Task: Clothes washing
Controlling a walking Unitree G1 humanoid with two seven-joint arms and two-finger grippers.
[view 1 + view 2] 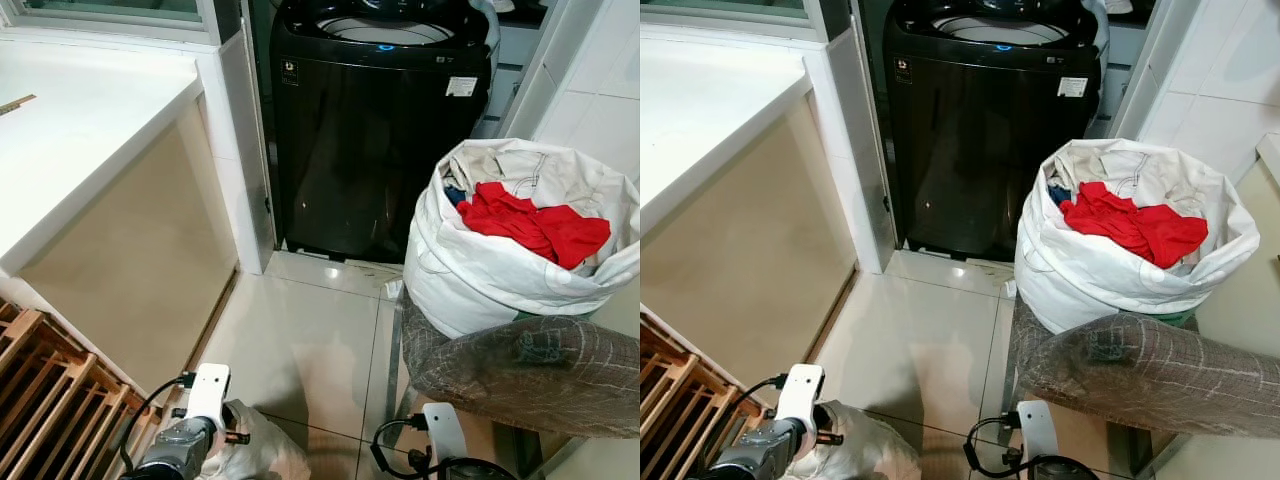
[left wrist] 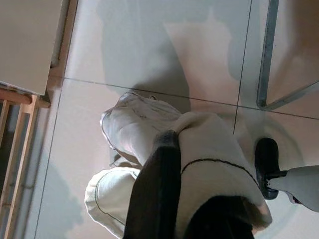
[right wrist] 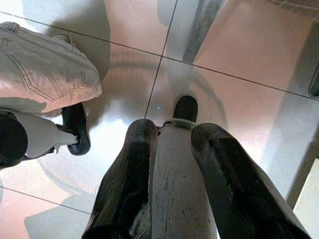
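Observation:
A black top-loading washing machine (image 1: pixel 380 130) stands straight ahead with its lid up. To its right a white laundry bag (image 1: pixel 500 270) sits on a cloth-covered stool, holding a red garment (image 1: pixel 535 225) on top of pale clothes. My left gripper (image 2: pixel 187 149) hangs low over the floor tiles, shut on a cream pair of trousers (image 2: pixel 144 124) that drape down from its fingers; the same trousers (image 1: pixel 255 450) appear at the picture's lower edge. My right gripper (image 3: pixel 172 129) hangs beside my leg with its fingers apart and nothing held.
A white counter (image 1: pixel 80 120) and its beige side panel line the left. A wooden slatted rack (image 1: pixel 50 400) lies at lower left. The stool's plaid cover (image 1: pixel 530 370) and metal leg (image 1: pixel 393 350) are close on the right. Glossy floor tiles (image 1: pixel 310 330) lead to the machine.

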